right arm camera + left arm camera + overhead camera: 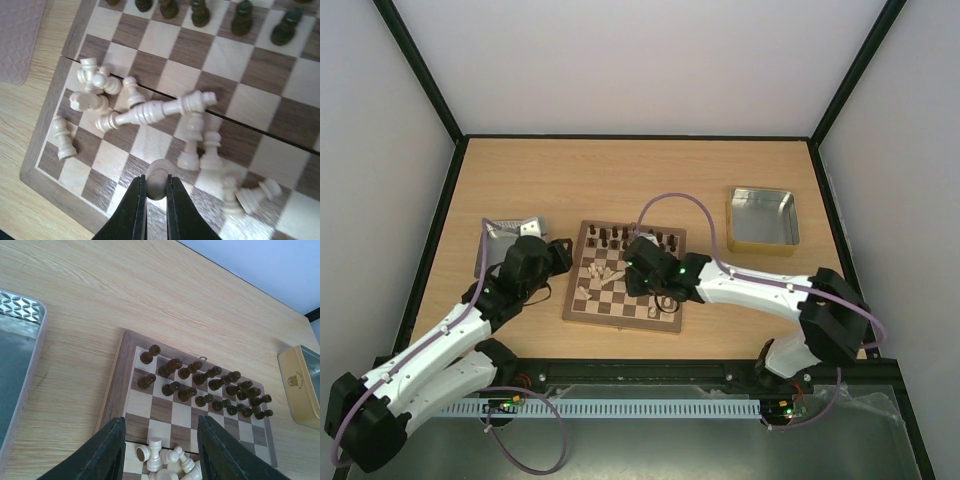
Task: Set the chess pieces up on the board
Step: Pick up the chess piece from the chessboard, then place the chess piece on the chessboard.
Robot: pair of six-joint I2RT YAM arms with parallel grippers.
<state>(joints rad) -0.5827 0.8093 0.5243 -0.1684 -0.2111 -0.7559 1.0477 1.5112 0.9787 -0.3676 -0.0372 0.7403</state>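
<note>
Robot lab test cell, white panel walls (620, 60), black frame (422, 70), wooden table (620, 170)

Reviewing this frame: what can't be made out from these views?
- Right wrist: the held cream piece shows only a rounded top. Fingers of the right gripper hide the rest, so its type is unclear.
- Left wrist: the cream pieces by the open left gripper are cut off by the bottom edge.
- Top view: the dark chessmen on the board are too small to identify.

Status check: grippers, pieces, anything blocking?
Right gripper shut on a cream piece. Left gripper open, empty, over the board. Other cream pieces heaped, mostly toppled, crowding nearby squares.
</note>
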